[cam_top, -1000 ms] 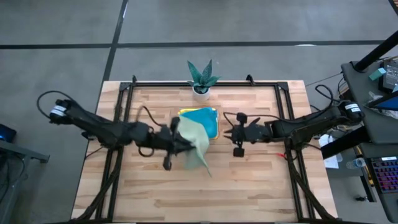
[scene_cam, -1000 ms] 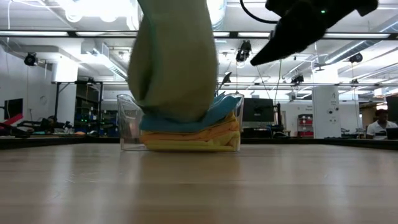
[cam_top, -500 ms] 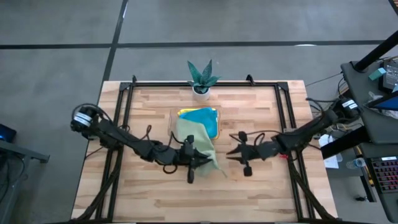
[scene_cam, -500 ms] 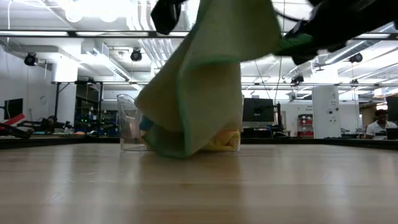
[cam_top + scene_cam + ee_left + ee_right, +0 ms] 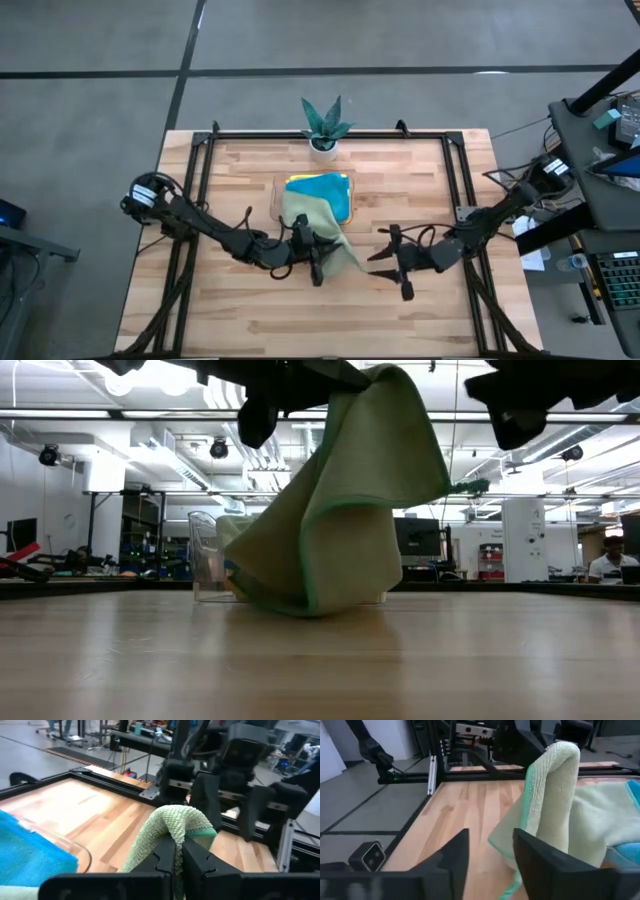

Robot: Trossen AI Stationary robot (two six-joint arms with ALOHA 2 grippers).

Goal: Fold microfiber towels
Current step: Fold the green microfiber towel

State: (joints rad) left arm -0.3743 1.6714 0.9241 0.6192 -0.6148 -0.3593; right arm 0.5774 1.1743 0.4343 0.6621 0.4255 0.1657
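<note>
Pale green microfiber towel is what we see lifted at one edge over the middle of the wooden table, its upper part pinched in the left gripper while its lower folds drape down and rest on the tabletop just in front of the clear plastic tray. In the left wrist view we see the left gripper's two dark fingers clenched together on a bunched ridge of the green cloth. The left arm reaches in from the table's left edge, held well above the wood toward the centre. In the tray behind the draped cloth we make out the teal-blue towel on top of the stack, with a yellow towel showing at its edge. The right gripper hovers just beside the green towel, apart from it, and in the right wrist view we see its fingers spread with a clear gap between them and nothing held. The right arm comes in from the table's right edge, also held well above the wood and pointing toward the cloth. A small potted plant stands at the table's far edge, well apart from the towels
</note>
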